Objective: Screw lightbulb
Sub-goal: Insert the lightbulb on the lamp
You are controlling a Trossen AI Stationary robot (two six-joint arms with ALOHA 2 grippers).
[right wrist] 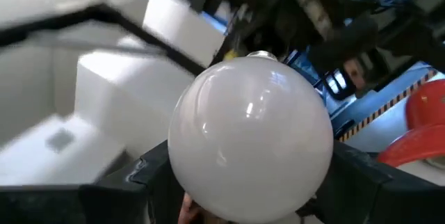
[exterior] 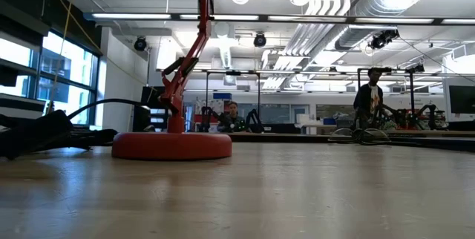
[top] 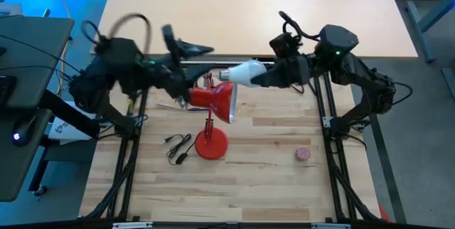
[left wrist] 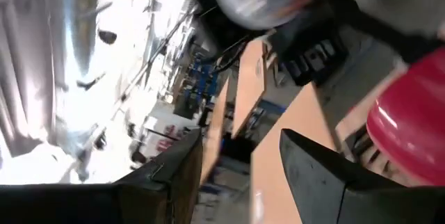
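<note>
A: What was recorded nearest the front table edge?
B: A small pink ball [top: 303, 153] was noted there, then the red lamp's round base [top: 211, 146] with a black cable [top: 178, 147] just beside it.

A: And the lightbulb?
B: The lightbulb [top: 244, 72] was seen above the lamp's shade [top: 215, 99], gripped at its round end by the right gripper [top: 264, 77], with its screw base pointed toward the left arm.

A: The left gripper?
B: The left gripper [top: 183, 95] was found at the shade's far side, fingers [left wrist: 327, 175] spread apart; nothing was seen between them.

A: Beyond?
B: Bare tabletop [top: 213, 16] was logged.
</note>
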